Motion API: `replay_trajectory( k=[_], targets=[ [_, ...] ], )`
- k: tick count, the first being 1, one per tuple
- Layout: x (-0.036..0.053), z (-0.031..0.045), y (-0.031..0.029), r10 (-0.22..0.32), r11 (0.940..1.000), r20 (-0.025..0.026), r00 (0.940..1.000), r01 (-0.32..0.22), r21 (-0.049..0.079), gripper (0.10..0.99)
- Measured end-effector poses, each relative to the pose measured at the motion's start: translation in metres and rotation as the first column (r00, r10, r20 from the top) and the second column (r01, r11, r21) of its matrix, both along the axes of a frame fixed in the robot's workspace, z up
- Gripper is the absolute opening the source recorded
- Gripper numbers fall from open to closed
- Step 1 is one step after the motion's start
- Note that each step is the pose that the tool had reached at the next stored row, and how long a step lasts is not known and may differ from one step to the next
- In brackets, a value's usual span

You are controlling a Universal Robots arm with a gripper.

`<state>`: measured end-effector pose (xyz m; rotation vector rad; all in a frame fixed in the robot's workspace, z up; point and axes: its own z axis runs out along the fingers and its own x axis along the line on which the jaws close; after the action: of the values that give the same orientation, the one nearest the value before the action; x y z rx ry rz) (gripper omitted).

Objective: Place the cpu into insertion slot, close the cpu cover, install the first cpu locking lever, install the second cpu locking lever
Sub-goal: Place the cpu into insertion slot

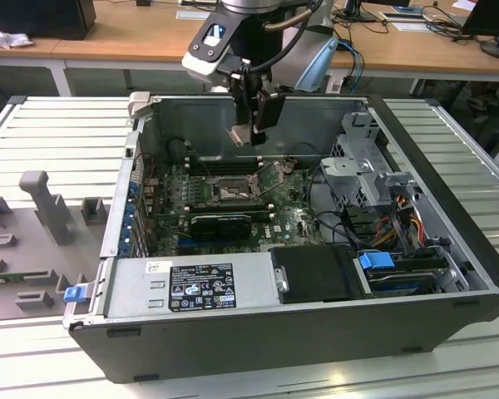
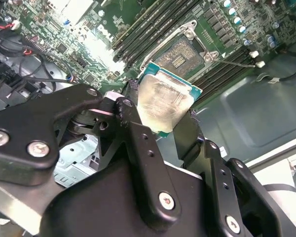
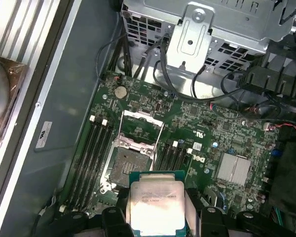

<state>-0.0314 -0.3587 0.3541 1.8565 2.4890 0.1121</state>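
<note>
Hand [image 2: 164, 117] clamps the cpu [image 3: 157, 203], fine print on its lid, above the open slot [image 3: 127, 165]; cover [image 3: 142, 129] raised.

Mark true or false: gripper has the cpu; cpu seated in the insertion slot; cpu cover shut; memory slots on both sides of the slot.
1. The gripper holds the cpu by its edges. True.
2. The cpu sits in the insertion slot. False: it is held in the air and the slot is empty.
3. The cpu cover is shut over the slot. False: it stands swung open.
4. Memory slots flank the insertion slot on both sides. True.
</note>
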Motion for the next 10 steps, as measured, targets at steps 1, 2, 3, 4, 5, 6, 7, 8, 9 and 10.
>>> replay_trajectory(
  k=[1,2,3,4,5,6,7,8,9,10],
  targets=[
    [0.0,-0.0003,0.0,-0.017,0.9999,-0.0001,0.9999,0.017,-0.002,0.529],
    [0.0,-0.0008,0.0,-0.036,0.9994,0.0,0.9994,0.036,-0.003,0.529],
    [0.0,-0.0012,-0.0001,-0.049,0.9988,0.0,0.9988,0.049,-0.004,0.529],
    [0.0,-0.0021,0.0,-0.083,0.9966,0.0,0.9966,0.083,-0.004,0.529],
    [0.0,-0.0029,0.0,-0.11,0.9939,0.0,0.9939,0.11,-0.005,0.529],
    [0.0,-0.0034,0.0,-0.127,0.9919,0.0,0.9919,0.127,-0.005,0.529],
    [0.0,-0.004,0.0,-0.143,0.9897,0.0,0.9897,0.143,-0.005,0.529],
    [0.0,-0.0046,0.0,-0.162,0.9868,0.0,0.9868,0.162,-0.005,0.529],
    [0.0,-0.0051,0.0,-0.18,0.9836,0.0001,0.9836,0.18,-0.005,0.529],
    [0.0,-0.0058,0.0,-0.209,0.9779,0.0001,0.9779,0.209,-0.005,0.529]
  ],
)
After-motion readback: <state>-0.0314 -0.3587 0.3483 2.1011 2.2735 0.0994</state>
